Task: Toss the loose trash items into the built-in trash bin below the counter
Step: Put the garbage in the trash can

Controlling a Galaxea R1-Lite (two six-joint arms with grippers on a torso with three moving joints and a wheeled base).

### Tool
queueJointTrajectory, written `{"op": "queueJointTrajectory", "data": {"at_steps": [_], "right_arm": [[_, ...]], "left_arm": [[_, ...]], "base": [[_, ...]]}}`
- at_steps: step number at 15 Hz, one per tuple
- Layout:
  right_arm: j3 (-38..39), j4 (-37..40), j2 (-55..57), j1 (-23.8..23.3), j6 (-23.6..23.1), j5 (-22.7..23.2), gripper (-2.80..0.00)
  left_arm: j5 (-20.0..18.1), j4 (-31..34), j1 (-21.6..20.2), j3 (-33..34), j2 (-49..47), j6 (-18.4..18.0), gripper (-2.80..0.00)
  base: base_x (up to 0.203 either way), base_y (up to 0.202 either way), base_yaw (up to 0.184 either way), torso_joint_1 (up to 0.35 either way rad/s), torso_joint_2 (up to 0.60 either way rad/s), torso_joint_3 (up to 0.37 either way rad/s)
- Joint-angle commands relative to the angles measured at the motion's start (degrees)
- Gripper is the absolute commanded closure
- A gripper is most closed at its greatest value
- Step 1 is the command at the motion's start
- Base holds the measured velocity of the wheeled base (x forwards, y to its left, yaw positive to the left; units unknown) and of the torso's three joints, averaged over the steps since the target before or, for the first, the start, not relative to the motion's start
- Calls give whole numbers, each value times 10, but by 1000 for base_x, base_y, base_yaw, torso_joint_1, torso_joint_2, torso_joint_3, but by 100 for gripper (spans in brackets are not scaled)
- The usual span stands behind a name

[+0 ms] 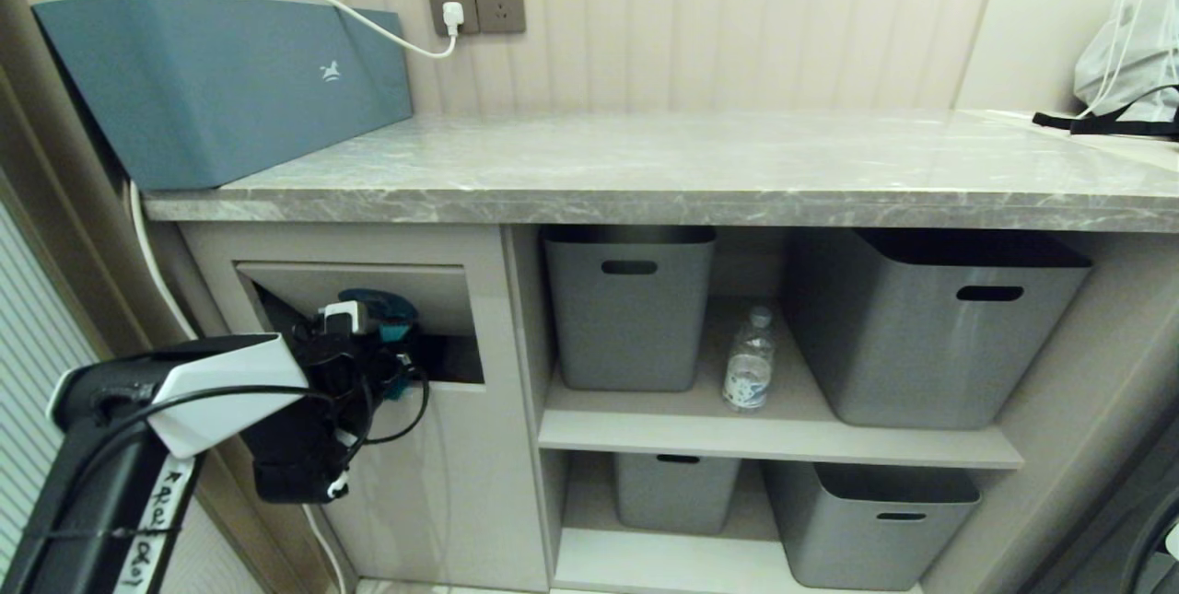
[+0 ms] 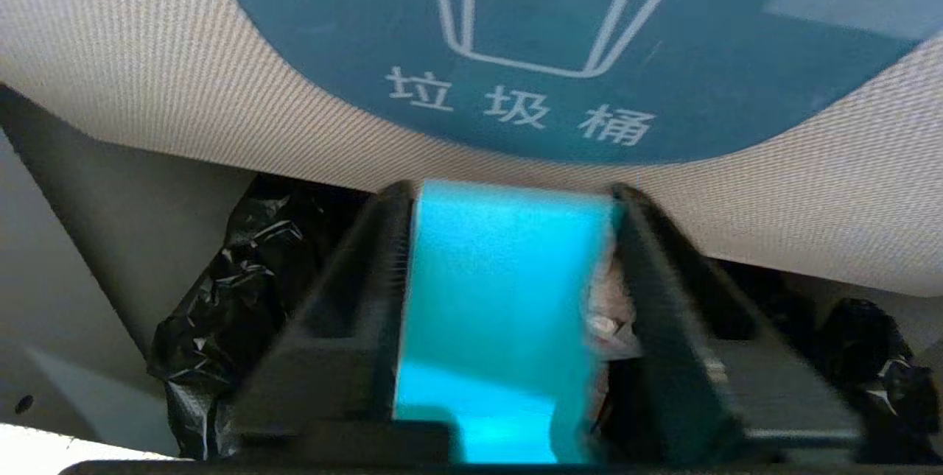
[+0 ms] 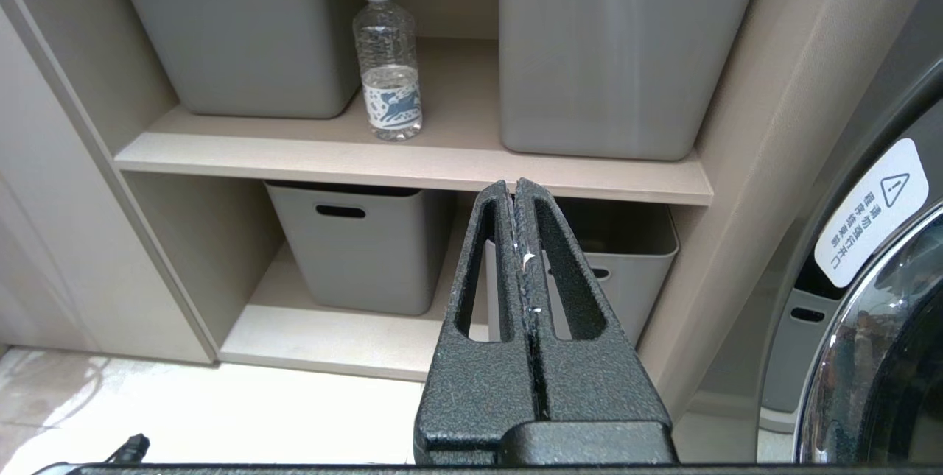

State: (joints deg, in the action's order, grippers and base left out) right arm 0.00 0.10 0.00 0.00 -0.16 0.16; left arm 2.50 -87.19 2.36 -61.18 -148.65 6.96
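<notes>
The left gripper (image 2: 508, 239) sits at the mouth of the built-in trash bin (image 1: 368, 299), its flap (image 2: 147, 92) tilted inward, jaws parted with the turquoise strip (image 2: 501, 298) between them; whether they grip it, I cannot tell. At three o'clock, the water bottle (image 1: 749, 362) stands upright between two grey tubs (image 1: 629, 308). The right gripper (image 3: 516, 191), pressed shut and empty, hangs before the lower shelves.

Home laundry nook: washing machine (image 3: 877, 328), storage tubs (image 1: 629, 308).
</notes>
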Motion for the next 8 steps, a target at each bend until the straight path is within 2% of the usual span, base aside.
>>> {"op": "queueJointTrajectory", "data": {"at_steps": [1, 8], "right_arm": [[0, 0, 0, 0, 0, 0, 0], [0, 0, 0, 0, 0, 0, 0]], "left_arm": [[0, -5, 0, -3, -3, 1, -280], [0, -5, -1, -22, -11, -2, -280]], "base": [[0, 0, 0, 0, 0, 0], [0, 0, 0, 0, 0, 0]]}}
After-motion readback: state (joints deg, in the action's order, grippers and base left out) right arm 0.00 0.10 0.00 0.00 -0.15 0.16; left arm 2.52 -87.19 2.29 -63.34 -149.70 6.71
